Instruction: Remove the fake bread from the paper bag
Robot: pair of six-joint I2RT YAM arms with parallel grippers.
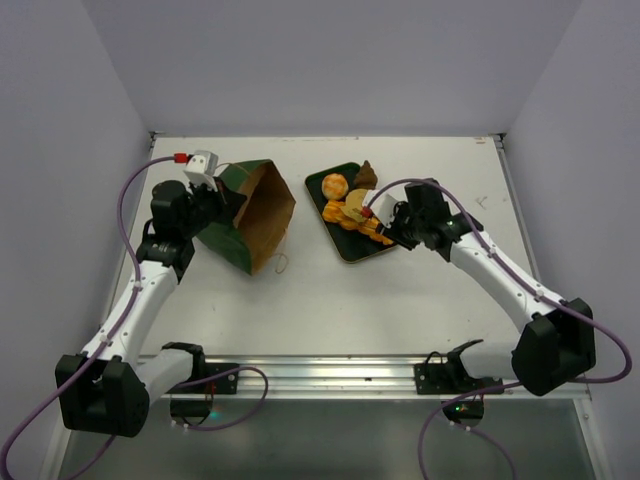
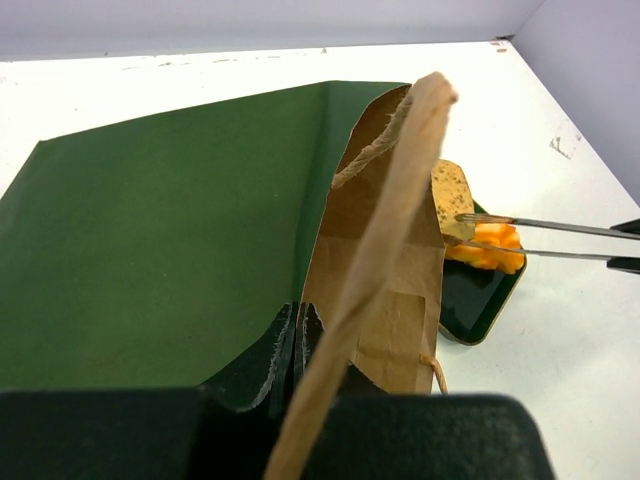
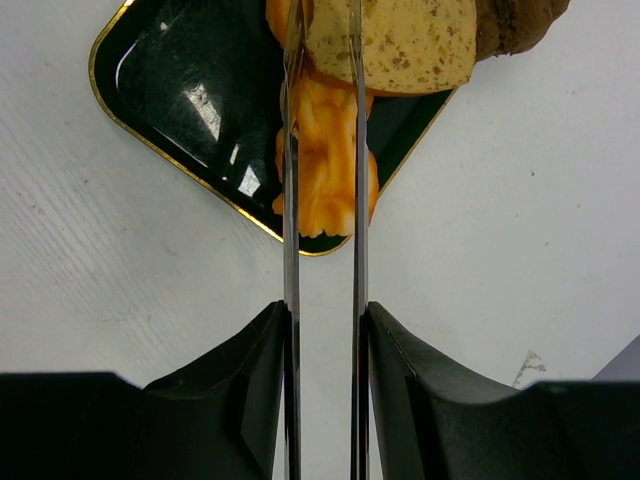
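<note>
The paper bag lies on its side, dark green outside, its brown mouth facing the tray; no bread shows inside it. My left gripper is shut on the bag's rim. The fake bread lies on the dark green tray: an orange bun, a dark brown pointed piece and an orange croissant roll. My right gripper is shut on metal tongs. The tong tips straddle a tan speckled slice over the tray.
The bag's tan cord handle trails on the white table in front of its mouth. Grey walls close in the table on the left, right and back. A metal rail runs along the near edge between the arm bases.
</note>
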